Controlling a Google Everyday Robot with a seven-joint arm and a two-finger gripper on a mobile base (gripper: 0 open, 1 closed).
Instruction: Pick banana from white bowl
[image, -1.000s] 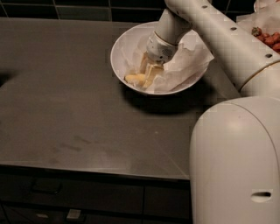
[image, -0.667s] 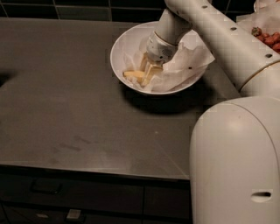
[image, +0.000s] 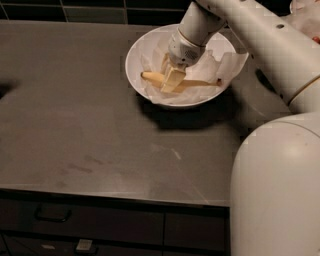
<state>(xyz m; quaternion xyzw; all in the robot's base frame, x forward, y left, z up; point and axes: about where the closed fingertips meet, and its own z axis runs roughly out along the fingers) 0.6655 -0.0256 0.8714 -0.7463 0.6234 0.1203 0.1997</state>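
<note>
The white bowl (image: 131, 59) stands at the back of the dark counter, lined with crinkled white paper (image: 234, 61) whose corners stick out past the rim. The pale yellow banana (image: 150, 76) lies across the bowl's inside, its thin stem pointing right. My gripper (image: 171, 80) reaches down into the bowl from the upper right. Its cream fingers are closed around the banana's middle and hide that part of it.
My white arm (image: 260, 35) crosses the upper right and my large white body (image: 280, 190) fills the lower right. A second white dish with red fruit (image: 306, 11) shows at the top right corner. Drawers with a handle (image: 50, 216) run below the counter's front edge.
The gripper has shifted slightly up in the bowl. The banana has turned with it and now shows longer, its stem stretched out to the right.
</note>
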